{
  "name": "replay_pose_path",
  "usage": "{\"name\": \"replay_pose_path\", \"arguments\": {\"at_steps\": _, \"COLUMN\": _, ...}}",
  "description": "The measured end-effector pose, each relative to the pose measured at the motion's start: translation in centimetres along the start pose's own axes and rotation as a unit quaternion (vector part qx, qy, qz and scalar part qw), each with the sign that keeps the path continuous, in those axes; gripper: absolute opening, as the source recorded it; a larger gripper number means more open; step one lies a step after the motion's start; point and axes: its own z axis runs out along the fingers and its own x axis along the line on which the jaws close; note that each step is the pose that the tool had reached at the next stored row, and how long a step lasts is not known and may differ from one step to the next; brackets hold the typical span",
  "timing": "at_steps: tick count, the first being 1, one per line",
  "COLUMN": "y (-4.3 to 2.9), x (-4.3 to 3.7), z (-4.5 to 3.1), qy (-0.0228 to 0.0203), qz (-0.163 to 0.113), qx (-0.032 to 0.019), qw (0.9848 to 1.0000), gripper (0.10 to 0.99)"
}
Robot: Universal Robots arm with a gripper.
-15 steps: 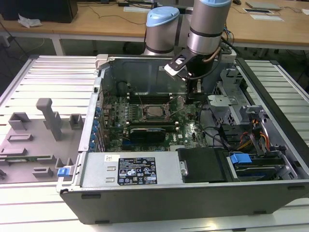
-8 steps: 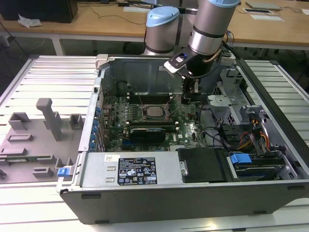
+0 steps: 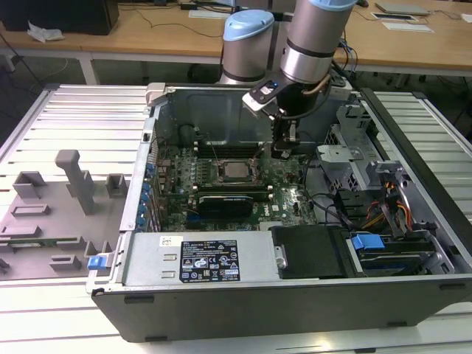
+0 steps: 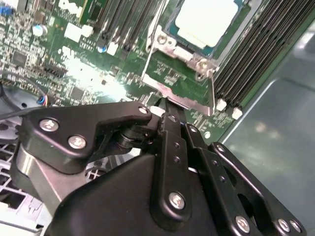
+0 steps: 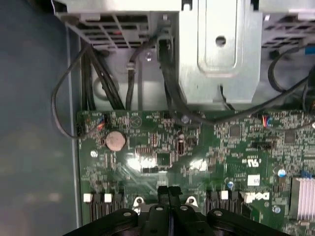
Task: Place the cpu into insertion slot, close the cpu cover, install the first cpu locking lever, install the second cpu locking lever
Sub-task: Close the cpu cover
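Noting grey fixture blocks (image 3: 74,184) standing on the ribbed tabletop (image 3: 44,110) at the exterior view's left, beside the open computer case (image 3: 140,199). Finding a printed label (image 3: 210,262) on the grey box (image 3: 147,259) along the case's near edge; leaving its marks and lettering unread, likewise the white print on the board (image 5: 147,147). Seeing the cpu (image 3: 236,171) lying in the insertion slot (image 3: 236,181), with the cpu cover (image 4: 165,45) standing open beside it. Further right, watching the tool (image 3: 282,153) hovering low just beside the socket, fingers (image 4: 170,130) drawn together, with no thin locking lever pinched between them. Judging the risks: slipping off springy wire, scraping nearby board parts, or forcing a half-seated cover down onto the pins.
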Motion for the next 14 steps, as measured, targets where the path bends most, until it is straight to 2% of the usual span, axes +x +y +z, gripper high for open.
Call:
{"name": "replay_pose_path", "arguments": {"at_steps": 3, "y": -0.81, "x": 0.05, "z": 0.07, "qy": -0.0001, "qz": 0.0, "qx": -0.0007, "qw": 1.0, "gripper": 0.106}}
{"name": "replay_pose_path", "arguments": {"at_steps": 4, "y": -1.38, "x": 0.08, "z": 0.12, "qy": 0.0, "qz": 0.0, "qx": -0.0012, "qw": 1.0, "gripper": 0.106}}
{"name": "replay_pose_path", "arguments": {"at_steps": 10, "y": -2.84, "x": 0.09, "z": 0.24, "qy": 0.0008, "qz": 0.0, "qx": -0.0028, "qw": 1.0, "gripper": 0.106}}
{"name": "replay_pose_path", "arguments": {"at_steps": 14, "y": -3.05, "x": 0.09, "z": 0.27, "qy": 0.0019, "qz": 0.0, "qx": -0.0028, "qw": 1.0, "gripper": 0.106}}
